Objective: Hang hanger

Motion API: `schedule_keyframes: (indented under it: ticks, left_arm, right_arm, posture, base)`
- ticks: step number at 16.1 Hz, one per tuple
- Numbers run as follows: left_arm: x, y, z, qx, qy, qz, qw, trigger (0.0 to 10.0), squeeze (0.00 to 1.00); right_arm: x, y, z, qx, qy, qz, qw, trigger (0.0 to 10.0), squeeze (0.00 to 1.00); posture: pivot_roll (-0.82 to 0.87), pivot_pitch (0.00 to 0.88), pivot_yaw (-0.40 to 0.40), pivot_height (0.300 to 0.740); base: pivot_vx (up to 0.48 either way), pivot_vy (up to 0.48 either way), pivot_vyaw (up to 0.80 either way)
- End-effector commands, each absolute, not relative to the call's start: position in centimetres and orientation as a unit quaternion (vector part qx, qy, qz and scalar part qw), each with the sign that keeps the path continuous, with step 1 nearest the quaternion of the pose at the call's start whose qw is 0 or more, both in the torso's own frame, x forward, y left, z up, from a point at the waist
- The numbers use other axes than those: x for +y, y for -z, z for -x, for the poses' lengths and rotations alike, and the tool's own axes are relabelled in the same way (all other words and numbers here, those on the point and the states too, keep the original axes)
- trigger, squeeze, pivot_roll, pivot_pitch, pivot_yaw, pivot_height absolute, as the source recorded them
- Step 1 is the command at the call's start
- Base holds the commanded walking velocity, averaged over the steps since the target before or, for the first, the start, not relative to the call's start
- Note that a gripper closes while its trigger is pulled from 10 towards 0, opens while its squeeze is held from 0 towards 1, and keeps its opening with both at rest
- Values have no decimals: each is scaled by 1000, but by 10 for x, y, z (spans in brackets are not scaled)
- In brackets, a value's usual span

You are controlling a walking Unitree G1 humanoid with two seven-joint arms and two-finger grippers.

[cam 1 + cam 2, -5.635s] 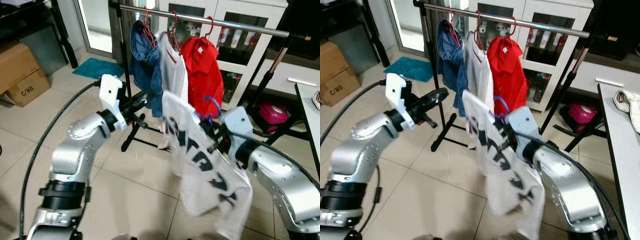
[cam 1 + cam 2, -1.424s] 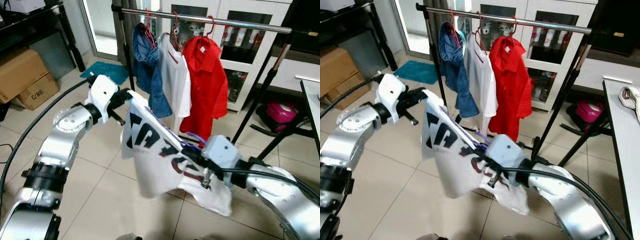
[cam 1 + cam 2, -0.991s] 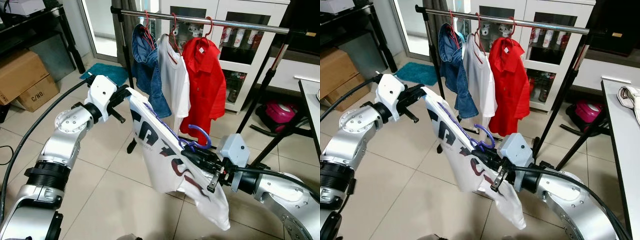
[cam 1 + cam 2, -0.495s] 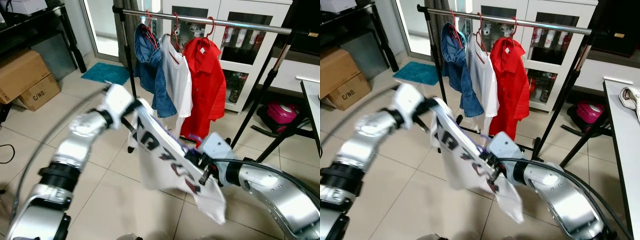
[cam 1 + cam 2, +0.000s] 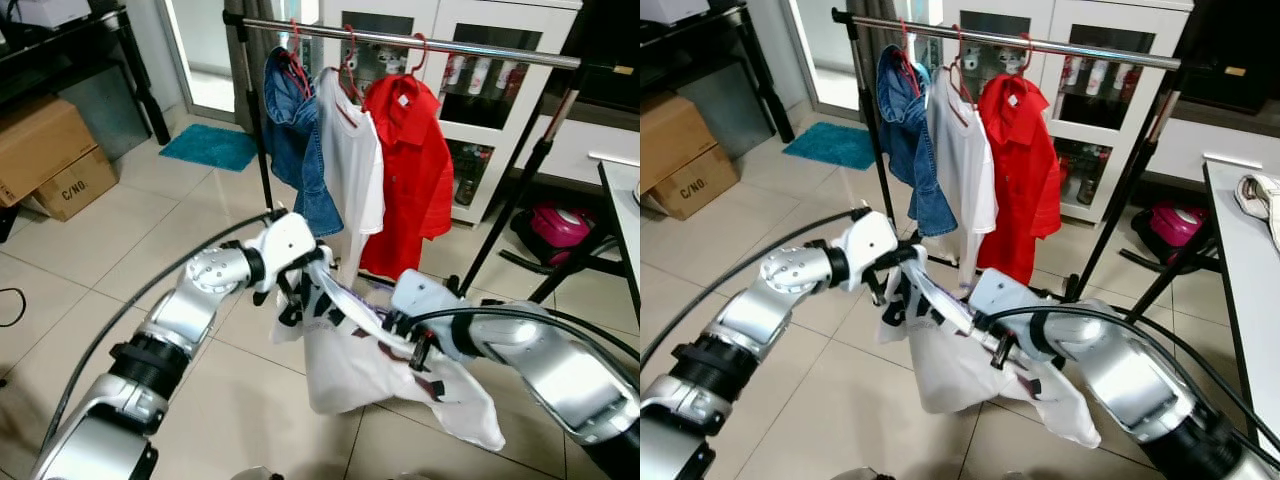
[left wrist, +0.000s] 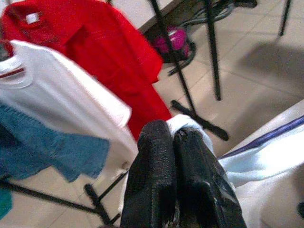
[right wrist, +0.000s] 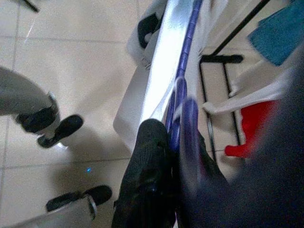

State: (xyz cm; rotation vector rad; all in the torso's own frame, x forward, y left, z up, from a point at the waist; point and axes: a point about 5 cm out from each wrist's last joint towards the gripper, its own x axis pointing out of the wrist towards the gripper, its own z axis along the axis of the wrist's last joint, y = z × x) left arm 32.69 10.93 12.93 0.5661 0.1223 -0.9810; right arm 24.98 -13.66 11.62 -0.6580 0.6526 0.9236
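A chrome clothes rail (image 5: 420, 40) crosses the frame's top. At centre sags a limp, light white printed T-shirt (image 5: 370, 365) on a stiff purple plastic hanger (image 7: 183, 76); the left pincer (image 6: 176, 156) pinches its shoulder cloth, the right pincer (image 7: 164, 142) the hanger bar. Best held near the hook.

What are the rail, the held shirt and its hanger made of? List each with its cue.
Rail: metal, apparently; bright, polished shine.
White printed shirt: soft woven or knit cloth; it sags and folds.
Purple hanger: probably plastic; smooth, uniformly coloured, thin bar.

Shiny metal rail (image 5: 420, 40), soft white cloth shirt (image 5: 370, 365), seemingly plastic purple hanger (image 7: 183, 80), glossy floor tiles (image 5: 90, 250)
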Motion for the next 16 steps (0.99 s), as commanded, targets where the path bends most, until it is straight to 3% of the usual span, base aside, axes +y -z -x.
schedule_keyframes:
  ticks: [1, 7, 9, 10, 13, 14, 16]
  left_arm:
    - [92, -151, -322, 7, 495, -256, 830, 0, 0]
    - [89, -145, -319, 23, 486, -279, 828, 0, 0]
    - [104, -138, -323, 50, 468, -311, 826, 0, 0]
    - [120, -129, -325, 79, 456, -358, 811, 0, 0]
    - [164, -124, -335, 128, 382, -421, 812, 0, 0]
    - [189, -135, -344, 129, 318, -446, 827, 0, 0]
    - [204, -149, -350, 104, 278, -458, 838, 0, 0]
  right_arm:
    - [-138, -94, -245, 357, -432, 316, 765, 0, 0]
    - [-125, -83, -259, 355, -390, 301, 795, 0, 0]
    - [-125, -90, -262, 336, -383, 261, 820, 0, 0]
    - [-128, -96, -262, 332, -385, 243, 826, 0, 0]
    - [-147, -95, -248, 365, -402, 265, 797, 0, 0]
    - [-156, -92, -234, 386, -416, 267, 779, 0, 0]
    - [-163, -87, -225, 400, -415, 263, 774, 0, 0]
  posture:
    - [-123, 0, 22, 740]
    - [-116, 0, 31, 740]
    - [-115, 0, 33, 740]
    - [-114, 0, 34, 740]
    - [-113, 0, 36, 740]
    - [-112, 0, 34, 740]
    - [-112, 0, 35, 740]
  base:
    - [0, 0, 0]
    - [0, 0, 0]
    - [0, 0, 0]
    - [0, 0, 0]
    - [0, 0, 0]
    - [0, 0, 0]
    - [0, 0, 0]
